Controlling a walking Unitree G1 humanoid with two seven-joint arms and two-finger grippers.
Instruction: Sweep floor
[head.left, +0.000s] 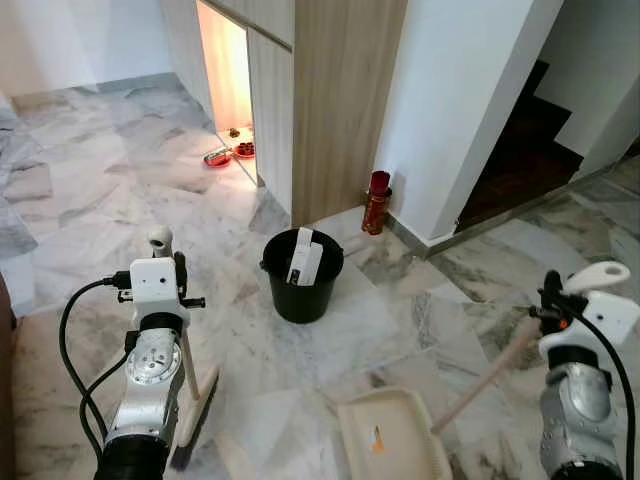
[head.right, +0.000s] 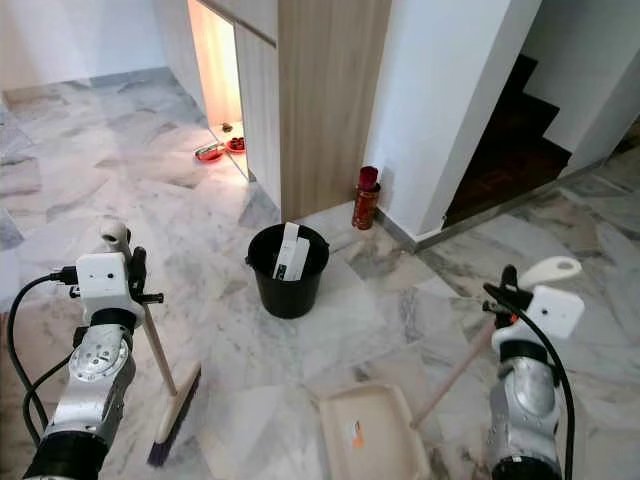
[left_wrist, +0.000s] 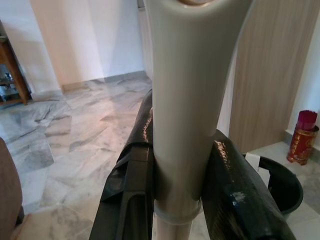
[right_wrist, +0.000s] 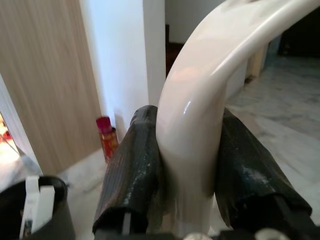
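Both tools gripped: left gripper (left_wrist: 177, 175) clenched on broom (head.right: 165, 385) handle, bristles on marble floor (head.left: 100, 190), right gripper (right_wrist: 187, 170) clamped on dustpan (head.left: 395, 435) handle, pan flat beside black bucket (head.left: 300, 275); sweep looks mid-step, next likely pushing debris into the pan.

A black bucket (head.left: 301, 277) held white cartons (head.left: 304, 260); behind it, near the wooden cabinet (head.left: 340, 100), stood a red canister (head.left: 377, 202).
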